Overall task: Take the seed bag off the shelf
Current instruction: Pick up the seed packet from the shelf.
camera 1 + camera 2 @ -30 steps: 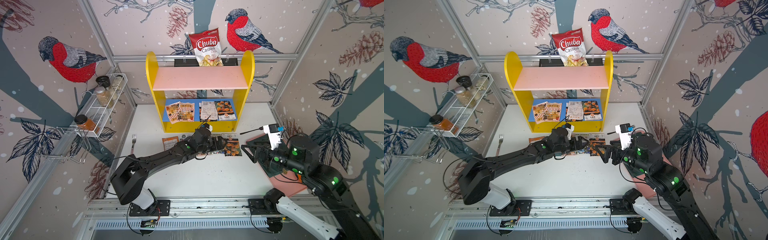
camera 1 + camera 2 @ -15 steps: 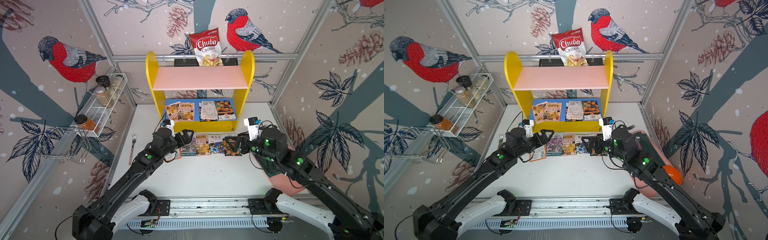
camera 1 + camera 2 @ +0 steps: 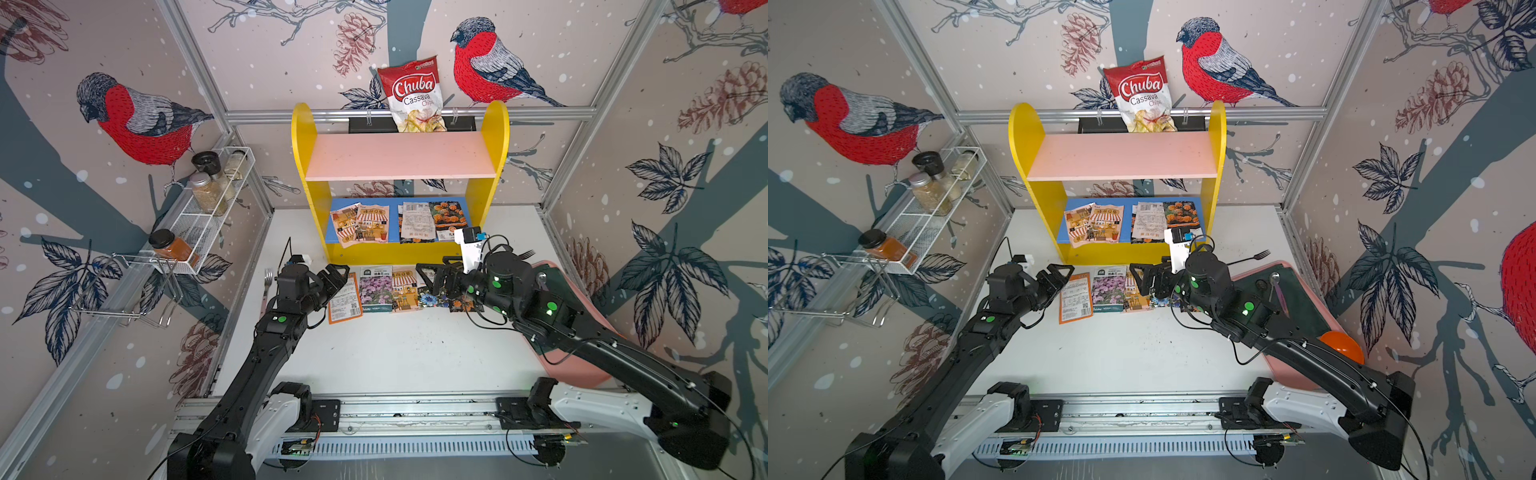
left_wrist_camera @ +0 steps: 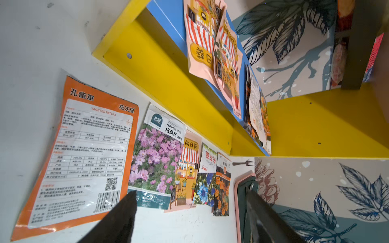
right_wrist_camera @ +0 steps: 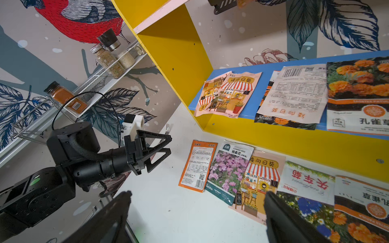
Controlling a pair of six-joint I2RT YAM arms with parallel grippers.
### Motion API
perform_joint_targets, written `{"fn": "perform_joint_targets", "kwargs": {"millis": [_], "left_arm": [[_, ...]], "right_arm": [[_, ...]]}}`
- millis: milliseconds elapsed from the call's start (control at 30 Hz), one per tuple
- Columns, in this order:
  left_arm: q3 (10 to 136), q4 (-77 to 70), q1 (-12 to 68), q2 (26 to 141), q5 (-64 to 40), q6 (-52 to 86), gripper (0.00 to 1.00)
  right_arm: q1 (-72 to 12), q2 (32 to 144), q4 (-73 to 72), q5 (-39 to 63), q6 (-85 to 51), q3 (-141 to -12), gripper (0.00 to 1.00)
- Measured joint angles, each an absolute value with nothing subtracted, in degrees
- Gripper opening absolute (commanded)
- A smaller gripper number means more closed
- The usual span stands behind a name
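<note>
Top views: the shelf stands at 12 o'clock on the tabletop. On its blue lower board lie seed bags: a pink pair toward 9 o'clock, a white-backed bag and a marigold bag toward 3. The pink upper board is bare. A row of bags lies flat on the tabletop, just in front of the base. The left gripper is at the row's 9 o'clock end, the right gripper over its 3 o'clock end. Neither is inside the shelf. The right arm's camera mount covers the marigold bag's near corner.

Left wrist: jaws apart, nothing between them. Released.

Right wrist: jaws wide, empty. The pink pair overhangs the board's front edge. A dark bag peeks from under the white-backed one, so the count is unsure.

Judgement: between picks, a fresh reach pending. Next move: lift a gripper to board height, slide under the pink board, pinch an overhanging edge. The board's rear is in view.
</note>
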State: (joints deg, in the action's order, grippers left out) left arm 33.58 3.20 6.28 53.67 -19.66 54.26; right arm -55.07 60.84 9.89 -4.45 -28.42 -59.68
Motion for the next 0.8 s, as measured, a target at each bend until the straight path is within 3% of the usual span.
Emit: {"fn": "perform_joint_targets", "kwargs": {"millis": [200, 500, 800], "left_arm": [[33.4, -6.0, 3.6, 59.5, -23.7, 57.5, 0.68], [33.4, -18.0, 3.1, 67.8, -25.0, 63.1, 0.44], [35.8, -25.5, 2.6, 76.7, -24.6, 64.8, 0.38]], "right_arm": [[-55.4, 62.1, 7.5, -4.6, -28.4, -59.7, 1.00], [-55.5, 62.6, 6.1, -4.6, -28.1, -59.4, 1.00], [-55.5, 62.3, 6.1, -5.1, -27.1, -59.1, 1.00]]}}
